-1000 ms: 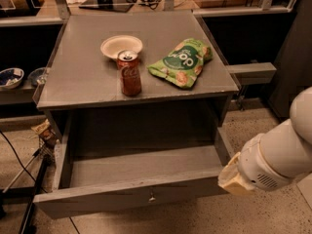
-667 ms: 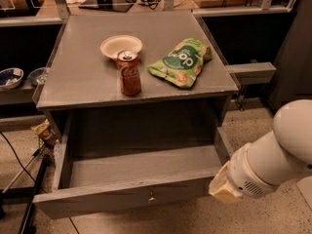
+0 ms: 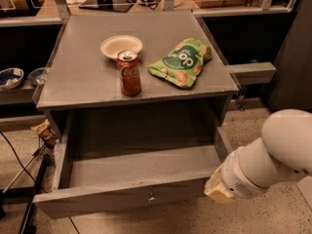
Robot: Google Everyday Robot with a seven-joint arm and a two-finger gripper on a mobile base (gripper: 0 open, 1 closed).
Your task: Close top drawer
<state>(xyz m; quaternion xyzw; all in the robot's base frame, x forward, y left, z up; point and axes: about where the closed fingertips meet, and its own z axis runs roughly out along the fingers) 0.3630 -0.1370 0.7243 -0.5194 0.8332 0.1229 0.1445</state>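
The camera view looks down on a grey wooden cabinet whose flat, matte worktop (image 3: 83, 79) carries three things: a round white paper bowl (image 3: 121, 46) towards the back, a red cylindrical soda can (image 3: 130, 73) standing upright just in front of it, and a crinkled green snack bag (image 3: 181, 61) lying flat to the right, apart from both. Below the worktop the top drawer (image 3: 112, 201) stands pulled far out, a deep, bare box of grey boards, its plain front nearest the camera with a small metal knob (image 3: 151, 196) at the centre. At the drawer's front right corner sits the pincer (image 3: 216, 191), a cream-coloured tip on a smooth, rounded white arm (image 3: 275, 152) reaching in from the right; it looks pressed against or just beside that corner, and I cannot tell how far open it is or whether it has hold of anything. The floor (image 3: 253, 123) is speckled stone.
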